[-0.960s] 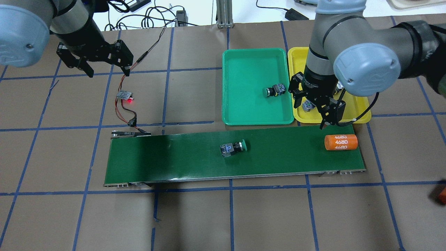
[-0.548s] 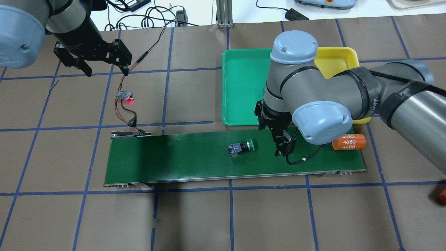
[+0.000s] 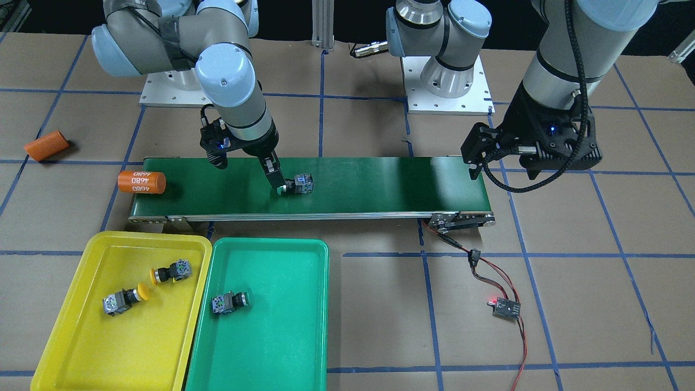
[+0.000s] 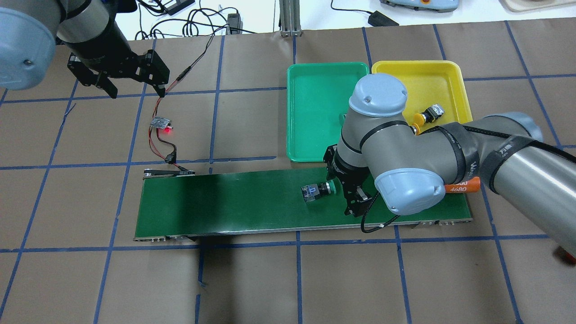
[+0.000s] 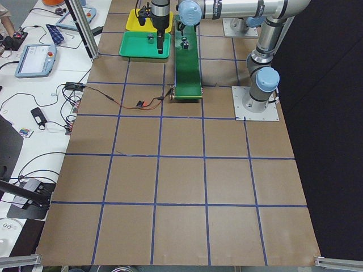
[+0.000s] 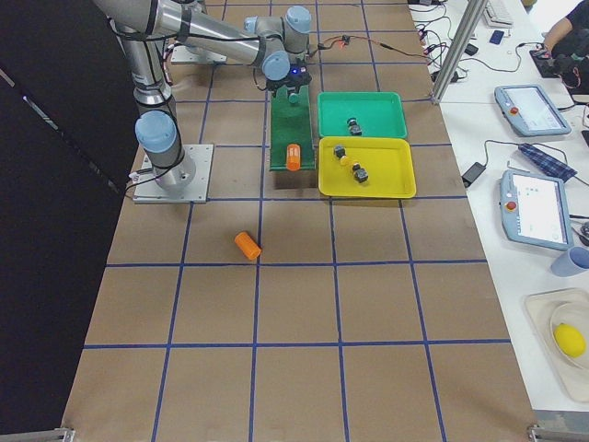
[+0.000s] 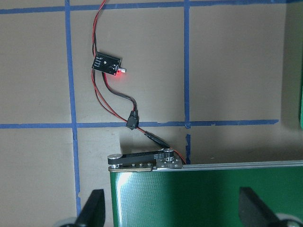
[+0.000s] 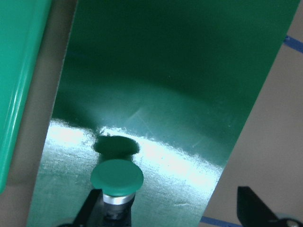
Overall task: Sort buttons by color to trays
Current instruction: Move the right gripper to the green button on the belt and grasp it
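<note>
The black fingers of the right gripper are spread wide with nothing clasped: the small black-bodied push-button with a green mushroom cap lies on its side on the long dark-green conveyor belt, its cap just beside one finger and off the middle of the gap, as the right wrist view shows. The spread is judged to be kept so that the button can be straddled; a sideways shift seems needed before closing, or the button may be nudged and rolled along the belt. It is the only button outside a tray: its place is the shallow green plastic tray just across the belt's edge, where a second green-capped button is already laid, while two yellow-capped buttons are lodged in the shallow yellow plastic tray alongside. An orange cylinder printed 4680 rests at the belt's end, apart from the button and on the yellow tray's side, so the short path to the green tray is not judged to be blocked; another orange cylinder lies off on the brown-papered table. The left gripper is held open and empty near the belt's other end, by the small black circuit board with red wires, well out of the way.
</note>
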Available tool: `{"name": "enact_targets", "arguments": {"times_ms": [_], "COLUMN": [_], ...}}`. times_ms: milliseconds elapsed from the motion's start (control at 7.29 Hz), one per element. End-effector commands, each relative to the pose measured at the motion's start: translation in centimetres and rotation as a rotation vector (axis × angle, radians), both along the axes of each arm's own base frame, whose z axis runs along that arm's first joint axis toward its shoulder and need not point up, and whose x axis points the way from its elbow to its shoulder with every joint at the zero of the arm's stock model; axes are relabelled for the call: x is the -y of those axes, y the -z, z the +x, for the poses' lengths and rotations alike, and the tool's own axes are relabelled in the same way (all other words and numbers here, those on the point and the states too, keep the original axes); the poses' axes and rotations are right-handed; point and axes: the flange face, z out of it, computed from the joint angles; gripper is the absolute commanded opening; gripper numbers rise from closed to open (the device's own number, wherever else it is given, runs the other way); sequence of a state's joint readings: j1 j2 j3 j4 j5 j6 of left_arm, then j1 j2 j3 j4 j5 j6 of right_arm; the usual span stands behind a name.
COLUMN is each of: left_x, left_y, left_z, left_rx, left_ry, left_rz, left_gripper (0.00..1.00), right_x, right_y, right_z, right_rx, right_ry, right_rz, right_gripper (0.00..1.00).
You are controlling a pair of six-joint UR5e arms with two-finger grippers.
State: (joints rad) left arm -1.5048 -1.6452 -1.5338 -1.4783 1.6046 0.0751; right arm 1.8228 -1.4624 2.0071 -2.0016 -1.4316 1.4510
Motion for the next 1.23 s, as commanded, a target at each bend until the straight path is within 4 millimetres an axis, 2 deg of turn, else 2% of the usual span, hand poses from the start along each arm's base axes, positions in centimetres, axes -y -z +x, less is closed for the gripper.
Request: {"name": "enact_targets", "arguments": {"times_ms": [0,137,411,548,823,1097], "left_x": [0.0,-0.3,-0.4,-0.4,-0.6,-0.7], "left_y": [0.2,-0.1,-0.5,-0.1,-0.4,-0.6], "left_z": [0.0,0.0,0.0,0.0,0.0,0.0], "left_rx": [0.0,-0.001,-0.001,0.001,0.001,0.003], "left_ry": [0.002,0.002,0.005,0.005,0.008,0.005], "left_rz": [0.003,-0.002,-0.011,-0.005,-0.009,-0.015], "left_gripper": [1.0,1.0,1.0,1.0,1.0,1.0], "right_x": [-0.3,-0.3,0.2,0.5,1.1,1.5], "right_y": [1.1,1.2,2.7,2.7,1.0,0.1], "right_z": [1.0,1.0,1.0,1.1,1.1,1.1], "right_rx": [0.002,0.0,-0.02,-0.017,-0.014,-0.009], "right_ry": [-0.021,-0.021,-0.026,-0.024,-0.02,-0.023], "right_rz": [-0.006,-0.005,0.019,-0.006,-0.053,-0.07], "right_gripper": [1.0,1.0,1.0,0.93,1.0,1.0]}}
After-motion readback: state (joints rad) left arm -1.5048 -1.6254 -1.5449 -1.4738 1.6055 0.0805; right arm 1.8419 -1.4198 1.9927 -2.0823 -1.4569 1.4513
